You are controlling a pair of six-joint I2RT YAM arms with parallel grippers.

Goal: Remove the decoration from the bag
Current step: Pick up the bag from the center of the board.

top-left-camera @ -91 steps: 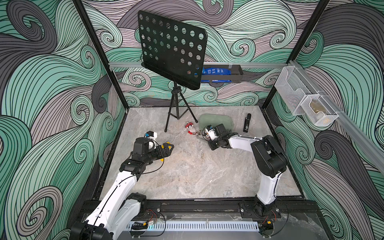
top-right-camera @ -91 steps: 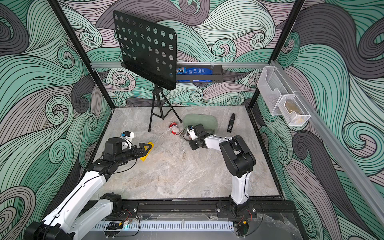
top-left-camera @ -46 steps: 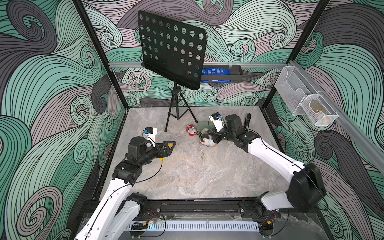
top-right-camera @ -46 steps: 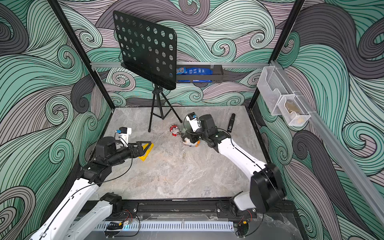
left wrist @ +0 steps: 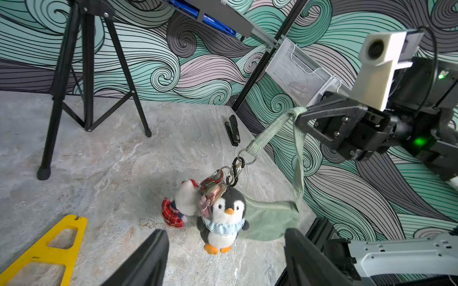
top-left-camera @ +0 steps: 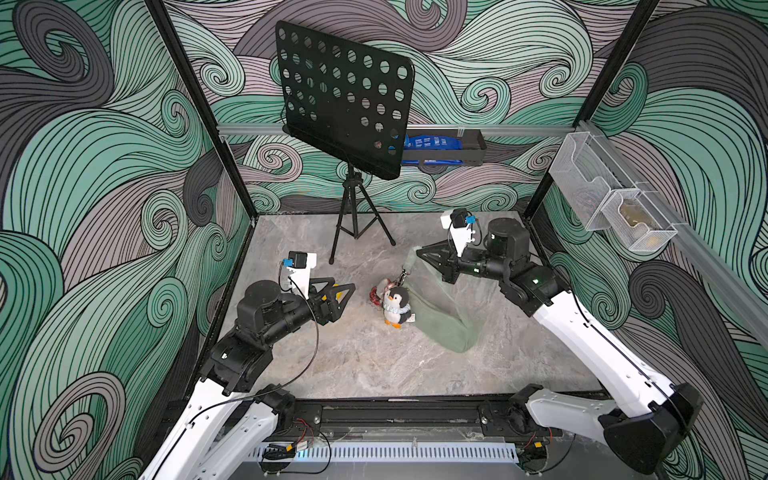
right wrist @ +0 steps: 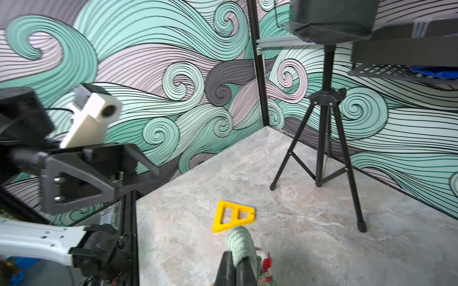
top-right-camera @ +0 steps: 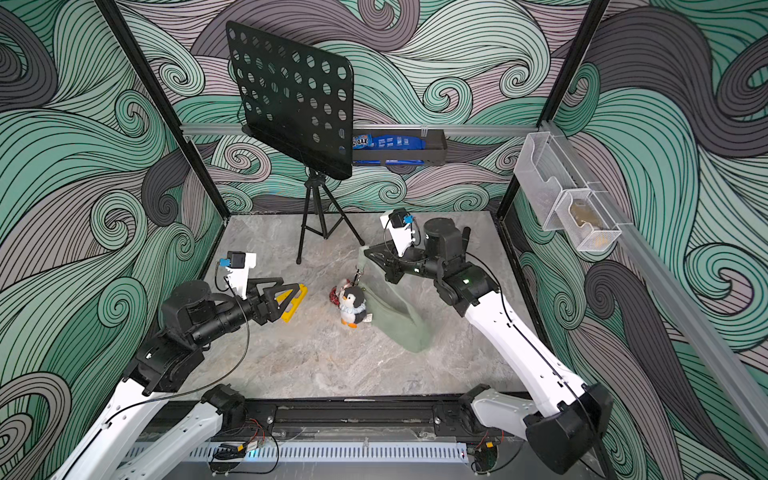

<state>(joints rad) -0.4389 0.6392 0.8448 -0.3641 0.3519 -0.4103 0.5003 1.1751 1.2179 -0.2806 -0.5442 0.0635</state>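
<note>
My right gripper (top-left-camera: 420, 254) (right wrist: 235, 260) is shut on the strap (left wrist: 270, 128) of the sage-green bag (top-left-camera: 444, 320) (top-right-camera: 395, 316), which hangs slanted with its lower end down at the table. A black clip (left wrist: 235, 169) on the strap's metal ring (left wrist: 245, 156) carries the decoration: a penguin plush (top-left-camera: 397, 305) (left wrist: 223, 218) and a plush in a red plaid skirt (left wrist: 181, 205). To the left of the charms, my left gripper (top-left-camera: 345, 286) (left wrist: 224, 231) is open and points at the penguin without touching it.
A yellow triangular piece (top-right-camera: 293, 301) (right wrist: 233, 219) lies on the table under the left gripper. The black music stand's tripod (top-left-camera: 353, 216) stands at the back. A black stapler-like object (left wrist: 233, 130) lies near the back right wall.
The right gripper has risen from the table with the strap, lifting the bag and dangling charms. The left gripper has turned toward the charms and its jaws have narrowed somewhat.
</note>
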